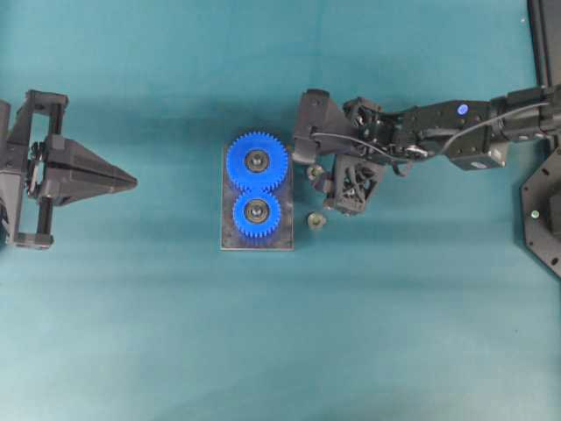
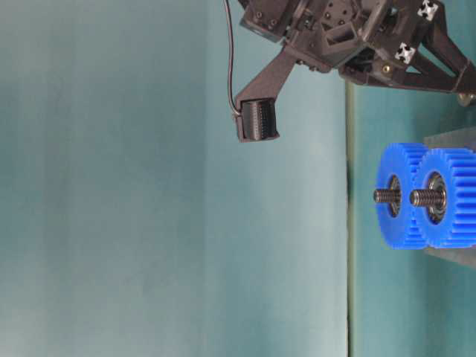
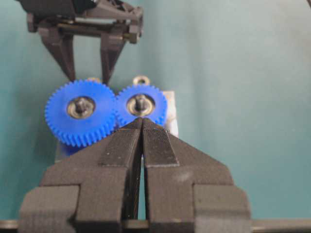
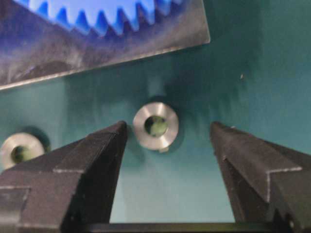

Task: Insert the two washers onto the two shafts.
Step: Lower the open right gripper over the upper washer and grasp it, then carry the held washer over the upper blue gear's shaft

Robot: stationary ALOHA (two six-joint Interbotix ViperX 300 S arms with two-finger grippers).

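While two blue gears (image 1: 256, 187) sit meshed on a grey base plate (image 1: 230, 237) at the middle of a teal table (image 1: 158, 333), the right gripper (image 4: 167, 133) hangs low just beside the plate with its jaws spread wide and nothing between them but the washer (image 4: 155, 125) lying flat on the table ahead of the fingertips. Seen from the right wrist camera, that washer is a small metal ring with a dark bore, resting near the plate's edge and touching neither finger. A second washer (image 4: 20, 150) lies further along the same edge, partly hidden behind the left-hand finger (image 4: 73, 170) in that view. From overhead, one of the small metal rings shows on the table just off the plate's right side, below the right arm (image 1: 438, 132); the other shows between the gripper's fingers. Each gear carries a short threaded shaft (image 2: 387, 195) through its silver hub, and from table level both shafts stand bare above the gear faces. Well apart at the left edge of the overhead view, the left gripper (image 1: 131, 181) points toward the gears with its jaws pressed together, clasping nothing. Its wrist camera looks over the closed fingertips (image 3: 142, 128) at both gears and the right gripper's open fingers beyond them.
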